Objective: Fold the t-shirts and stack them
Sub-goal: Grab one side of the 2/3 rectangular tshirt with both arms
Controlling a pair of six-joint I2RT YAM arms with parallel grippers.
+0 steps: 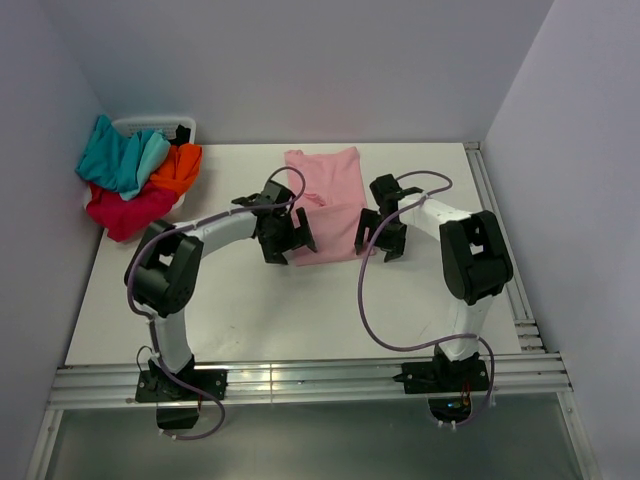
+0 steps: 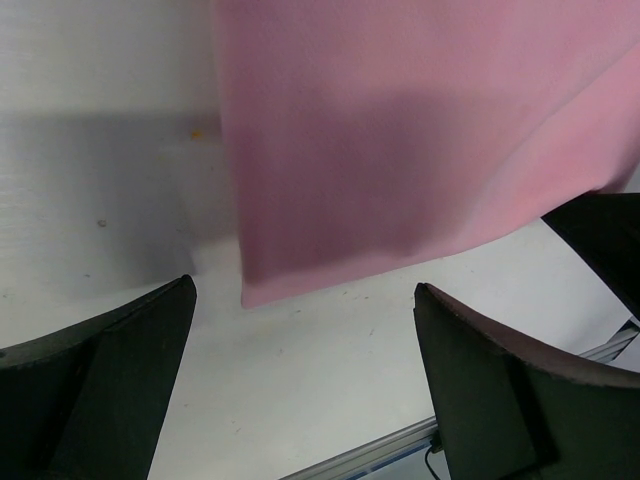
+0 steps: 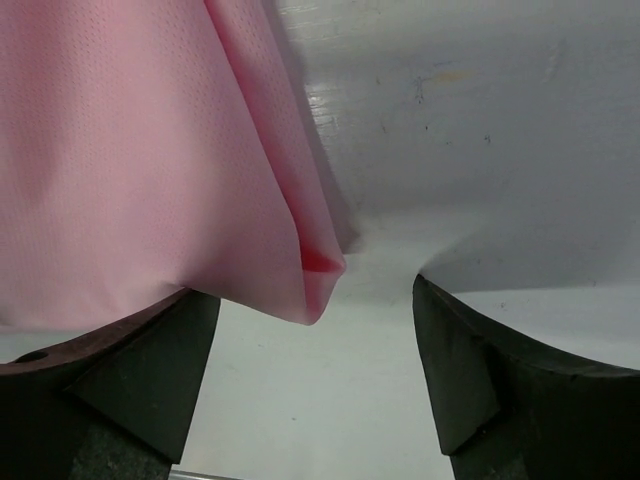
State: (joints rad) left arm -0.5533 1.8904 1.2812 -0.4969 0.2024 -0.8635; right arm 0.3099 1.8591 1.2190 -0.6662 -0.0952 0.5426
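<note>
Pink t-shirt [image 1: 325,190] lies folded mid-worktop [image 1: 250,310]. Left gripper [image 2: 305,290], jaws wide and empty, hangs over its near left corner. The right gripper [image 3: 315,285], also wide, has the near right corner between its fingers. Other t-shirts [image 1: 135,180] heap far left.

My fingers [image 3: 110,390] stand wide apart, nothing clamped btwn them. Pink t-shirt [image 3: 130,170] lies on white bench [image 3: 480,120]; its folded corner points into the gap, nearer one finger.

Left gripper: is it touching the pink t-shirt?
Apart. Left wrist view shows bare table between the pink t-shirt and both fingers of the open left gripper.
</note>
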